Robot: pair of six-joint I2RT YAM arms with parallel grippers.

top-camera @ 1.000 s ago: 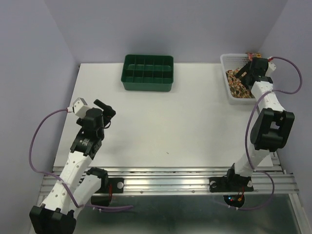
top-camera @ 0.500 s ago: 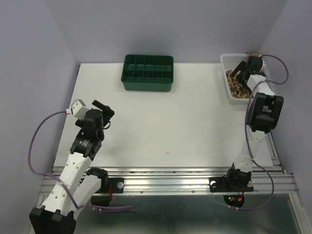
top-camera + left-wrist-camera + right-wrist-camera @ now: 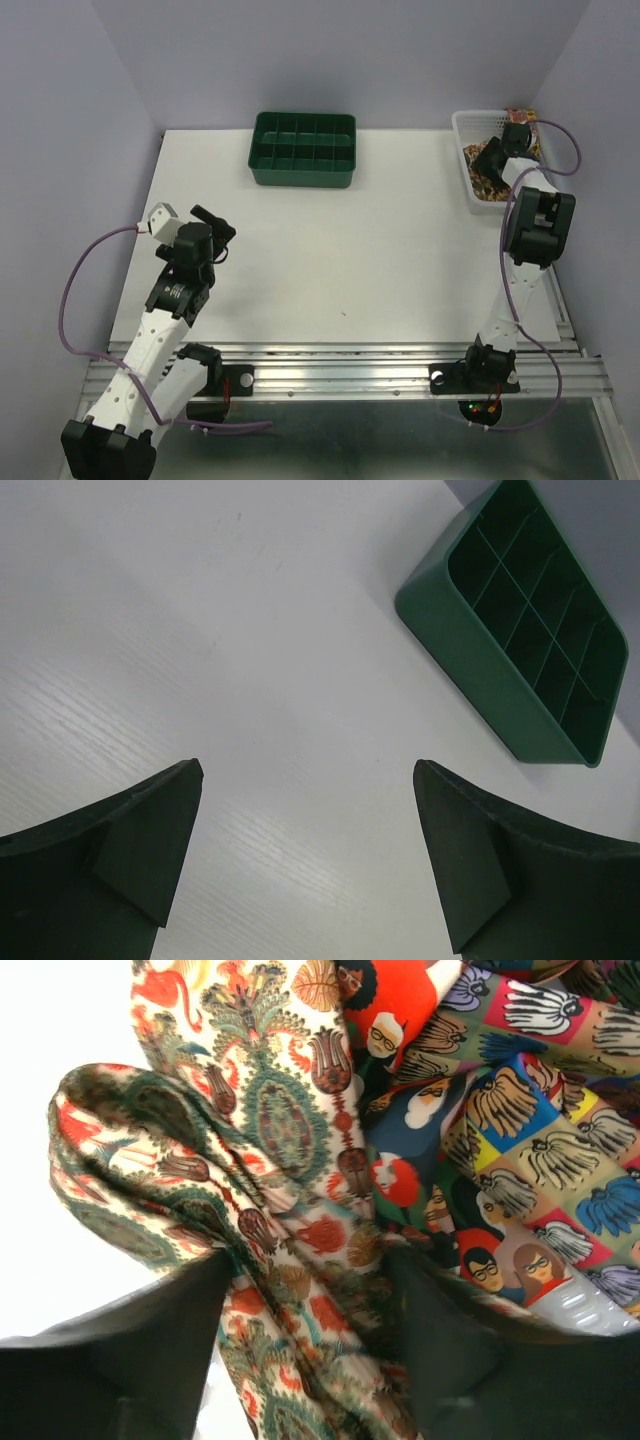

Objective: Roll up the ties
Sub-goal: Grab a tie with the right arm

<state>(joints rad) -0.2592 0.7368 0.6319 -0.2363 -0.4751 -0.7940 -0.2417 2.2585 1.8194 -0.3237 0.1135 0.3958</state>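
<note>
Since a second ago: your right arm has drawn in over the far right corner and its wrist has dropped lower into the white mesh basket point(image 3: 462, 121); your left arm has not shifted
Right gripper point(image 3: 490, 156): you have it down among the ties point(image 3: 481, 176), which lie heaped in the basket at the table's point(image 3: 350, 250) far right corner
Right fingers: from the wrist view, your right gripper point(image 3: 310, 1260) has one dark finger point(image 3: 150, 1330) on each side of a bunched fold of the cream paisley tie point(image 3: 270, 1120), both touching the cloth; you cannot tell whether the fold is truly pinched yet
Other tie: a second tie with a print of faces and coloured squares point(image 3: 520, 1160) lies just beside the paisley one, to its right in the wrist view
Left gripper point(image 3: 216, 232): yours hangs over the left side of the table, well apart from the basket
Left fingers: in its wrist view the left gripper point(image 3: 307, 770) is spread wide with only bare table point(image 3: 200, 600) between the tips
Green compartment tray point(image 3: 303, 148): it sits at the far middle of the table; your left wrist camera sees it point(image 3: 520, 630) up ahead to the right
</note>
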